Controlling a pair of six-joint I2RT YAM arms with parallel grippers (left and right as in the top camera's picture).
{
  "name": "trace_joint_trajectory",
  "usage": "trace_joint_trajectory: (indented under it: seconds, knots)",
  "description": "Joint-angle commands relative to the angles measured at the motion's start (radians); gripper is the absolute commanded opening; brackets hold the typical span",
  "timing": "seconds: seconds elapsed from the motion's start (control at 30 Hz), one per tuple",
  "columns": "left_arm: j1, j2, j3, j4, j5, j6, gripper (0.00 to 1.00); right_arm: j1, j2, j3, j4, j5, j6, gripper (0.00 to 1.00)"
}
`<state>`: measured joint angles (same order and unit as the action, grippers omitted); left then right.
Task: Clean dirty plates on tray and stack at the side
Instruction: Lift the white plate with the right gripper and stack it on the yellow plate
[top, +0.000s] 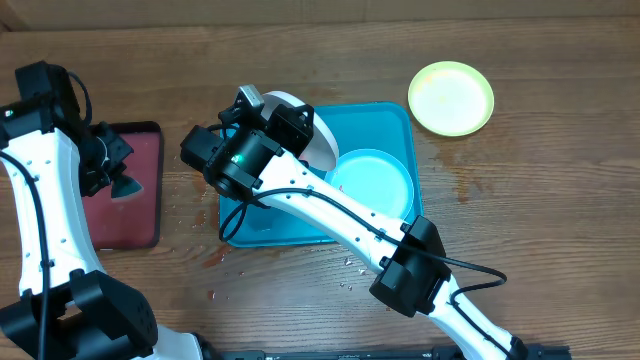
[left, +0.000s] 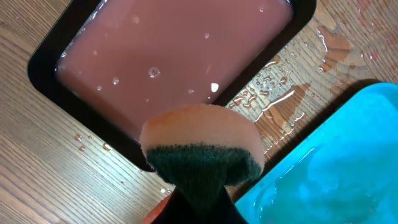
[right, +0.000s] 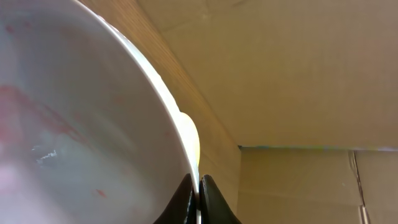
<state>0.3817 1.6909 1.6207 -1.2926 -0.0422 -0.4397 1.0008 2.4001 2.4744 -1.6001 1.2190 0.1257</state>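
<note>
Smears of red mark the white plate (right: 81, 124), pinched at its rim by the right hand (right: 198, 194) and tilted over the tray (top: 372, 122), where the mint plate (top: 372, 182) lies, while the yellow-green plate (top: 451, 97) sits apart on the counter (top: 520, 200) and the left hand (top: 112, 172) clamps a sponge (left: 202, 140) above the red tray (left: 174, 56).

Table (top: 540, 230) — tray (top: 380, 125), red tray (top: 135, 195), yellow-green plate (top: 451, 97)

In tray (top: 385, 118): one plate (top: 372, 180); second plate (top: 451, 97) on table (top: 540, 200) right-behind; smaller tray (top: 135, 210) left.
</note>
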Motion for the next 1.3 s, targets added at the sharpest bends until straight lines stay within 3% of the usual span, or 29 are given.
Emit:
trace_joint_trajectory:
  seconds: [0.0,0.1,0.2,0.43,0.57,0.87,1.2,1.27]
  knots:
    - [0.004,0.006,-0.008,0.005,-0.013,-0.014,0.04,-0.011,-0.025,0.034,0.011,-0.010,0.005,0.04]
    - [0.004,0.006,-0.008,0.008,-0.013,-0.014,0.04,-0.048,-0.025,0.034,0.043,-0.153,0.056,0.04]
    - [0.004,0.006,-0.008,0.008,-0.013,-0.014,0.04,-0.141,-0.025,0.034,0.092,-0.420,0.124,0.04]
    - [0.004,0.006,-0.008,0.008,-0.012,-0.014,0.04,-0.494,-0.025,0.034,0.139,-1.143,0.167,0.04]
    - [0.004,0.006,-0.008,0.010,-0.009,-0.014,0.04,-0.723,-0.025,0.032,0.117,-1.408,0.157,0.04]
    - [0.004,0.006,-0.008,0.018,0.010,-0.013,0.04,-1.083,-0.025,0.007,0.089,-1.437,0.155,0.04]
    - [0.004,0.006,-0.008,0.031,0.010,-0.012,0.04,-1.180,-0.024,-0.143,0.250,-1.396,0.156,0.05]
    - [0.004,0.006,-0.009,0.031,0.010,-0.010,0.04,-1.177,-0.024,-0.174,0.277,-1.397,0.155,0.23]
